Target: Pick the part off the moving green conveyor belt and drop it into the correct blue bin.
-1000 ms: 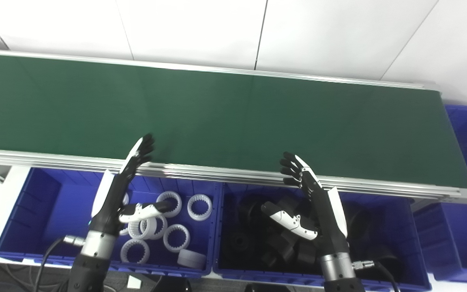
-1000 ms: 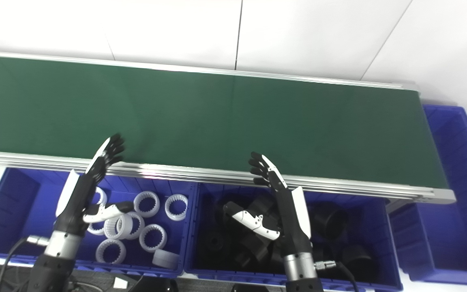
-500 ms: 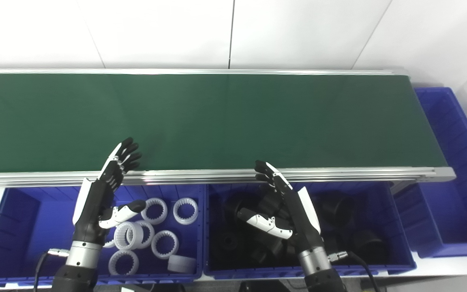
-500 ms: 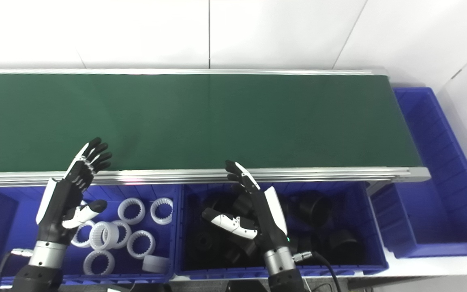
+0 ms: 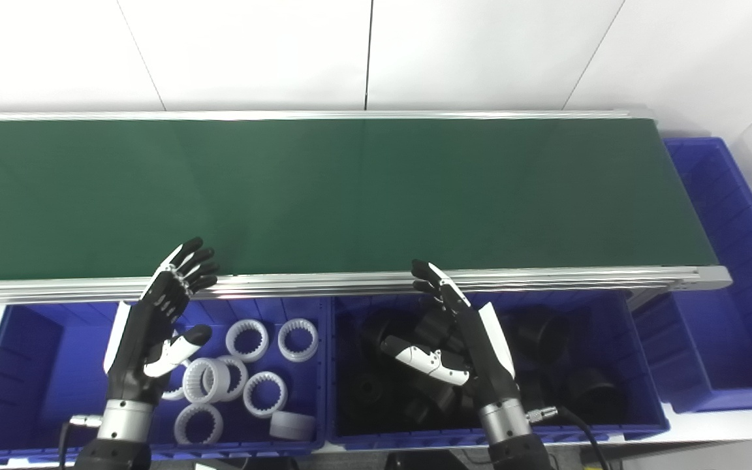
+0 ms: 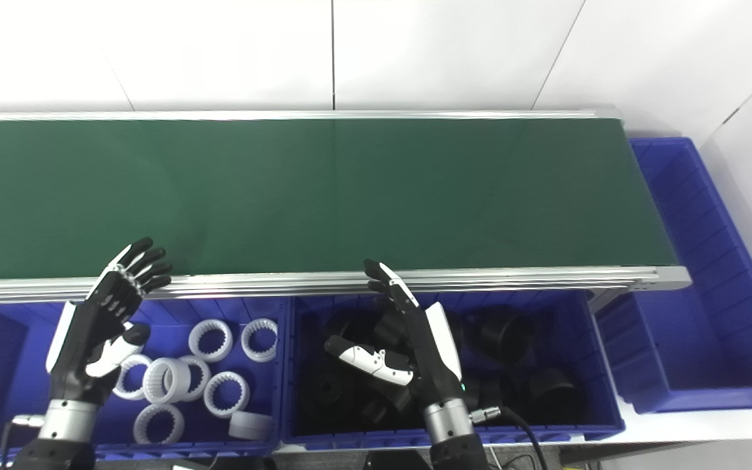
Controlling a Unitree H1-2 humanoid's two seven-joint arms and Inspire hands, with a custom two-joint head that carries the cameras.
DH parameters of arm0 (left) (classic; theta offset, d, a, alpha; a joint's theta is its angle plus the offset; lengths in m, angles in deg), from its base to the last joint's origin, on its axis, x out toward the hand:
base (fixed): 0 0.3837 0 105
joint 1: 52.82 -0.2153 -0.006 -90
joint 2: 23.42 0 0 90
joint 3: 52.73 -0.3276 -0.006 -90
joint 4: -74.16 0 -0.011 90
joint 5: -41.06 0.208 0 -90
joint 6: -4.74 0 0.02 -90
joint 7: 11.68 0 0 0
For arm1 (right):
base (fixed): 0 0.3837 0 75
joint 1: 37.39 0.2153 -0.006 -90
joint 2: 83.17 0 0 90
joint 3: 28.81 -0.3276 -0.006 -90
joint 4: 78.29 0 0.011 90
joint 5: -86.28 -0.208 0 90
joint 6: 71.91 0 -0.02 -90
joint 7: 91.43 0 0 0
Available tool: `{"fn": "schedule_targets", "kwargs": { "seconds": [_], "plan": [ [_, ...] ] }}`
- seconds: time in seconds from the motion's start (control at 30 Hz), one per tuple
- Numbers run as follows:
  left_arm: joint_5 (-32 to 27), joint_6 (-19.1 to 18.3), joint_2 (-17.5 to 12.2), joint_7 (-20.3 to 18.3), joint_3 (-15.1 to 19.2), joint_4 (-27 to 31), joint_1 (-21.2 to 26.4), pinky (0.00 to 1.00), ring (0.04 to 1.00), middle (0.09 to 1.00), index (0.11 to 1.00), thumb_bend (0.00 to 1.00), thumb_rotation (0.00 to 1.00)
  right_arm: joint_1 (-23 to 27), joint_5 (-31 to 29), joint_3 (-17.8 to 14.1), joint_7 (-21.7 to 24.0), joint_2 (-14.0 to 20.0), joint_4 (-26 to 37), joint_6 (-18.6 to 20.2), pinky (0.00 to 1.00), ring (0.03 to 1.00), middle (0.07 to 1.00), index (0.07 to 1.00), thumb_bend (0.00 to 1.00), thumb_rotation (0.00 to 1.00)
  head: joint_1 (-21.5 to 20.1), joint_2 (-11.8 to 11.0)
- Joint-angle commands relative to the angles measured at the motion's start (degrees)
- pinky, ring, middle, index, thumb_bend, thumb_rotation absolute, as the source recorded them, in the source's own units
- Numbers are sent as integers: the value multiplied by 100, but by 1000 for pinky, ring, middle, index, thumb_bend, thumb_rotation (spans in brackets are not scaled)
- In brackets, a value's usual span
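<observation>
The green conveyor belt (image 5: 350, 196) runs across the view and carries no part. My left hand (image 5: 154, 326) is open, fingers spread, above the left blue bin (image 5: 30, 365) that holds several white toothed rings (image 5: 265, 391). Its fingertips reach the belt's near rail. My right hand (image 5: 461, 343) is open too, hovering over the middle blue bin (image 5: 643, 405) filled with black parts (image 5: 539, 336). Neither hand holds anything.
A third blue bin (image 5: 728, 326) stands at the belt's right end. The belt's aluminium near rail (image 5: 350, 284) runs between the hands and the belt. A white wall lies behind.
The camera swung right and levelled out over the first half second. My left hand has drawn back a little toward me from the belt edge; the right hand has barely moved.
</observation>
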Motion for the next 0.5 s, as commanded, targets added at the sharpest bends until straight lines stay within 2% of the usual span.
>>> {"fn": "schedule_targets", "kwargs": {
  "seconds": [0.0, 0.2, 0.47],
  "plan": [
    [-68, 159, 111, -363, 172, 46, 52, 753, 758, 793, 859, 1000, 602, 31, 2, 17, -65, -4, 93, -368, 770, 834, 869, 886, 742, 472, 6, -11],
    [-39, 159, 398, -897, 561, 54, 95, 769, 759, 786, 849, 1000, 601, 35, 32, 10, -88, 24, 56, -412, 761, 833, 869, 884, 745, 482, 71, -48],
    [13, 159, 627, -1230, 870, 102, 122, 771, 763, 773, 817, 1000, 601, 15, 70, 5, -104, 43, 90, -403, 749, 827, 863, 884, 744, 498, 147, -53]
  ]
}}
